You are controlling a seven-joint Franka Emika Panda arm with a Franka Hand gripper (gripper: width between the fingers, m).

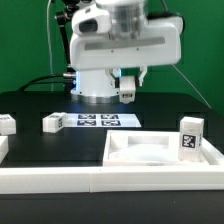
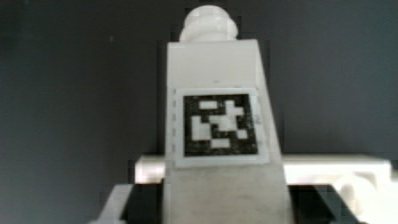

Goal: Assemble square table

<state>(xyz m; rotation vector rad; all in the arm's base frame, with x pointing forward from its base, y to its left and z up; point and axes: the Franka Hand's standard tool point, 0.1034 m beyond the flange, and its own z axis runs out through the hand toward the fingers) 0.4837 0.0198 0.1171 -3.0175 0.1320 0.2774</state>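
The exterior view sits low at the table's (image 1: 30, 105) edge, facing the arm's base across the black surface. The wrist view looks close along a held table leg (image 2: 219, 130), which both views share.

You are looking at a robotics lab bench, not a home or a shop. The matte black table (image 1: 30, 105) sits before a plain green backdrop (image 1: 25, 40), with dark cables (image 1: 40, 82) trailing behind the white robot arm base (image 1: 98, 80). A flat white marker board printed with black-and-white square tags (image 1: 104, 120) lies on the table, and the loose white plastic blocks (image 1: 52, 123) carry the same tracking tags, as does the upright block (image 1: 191, 136).
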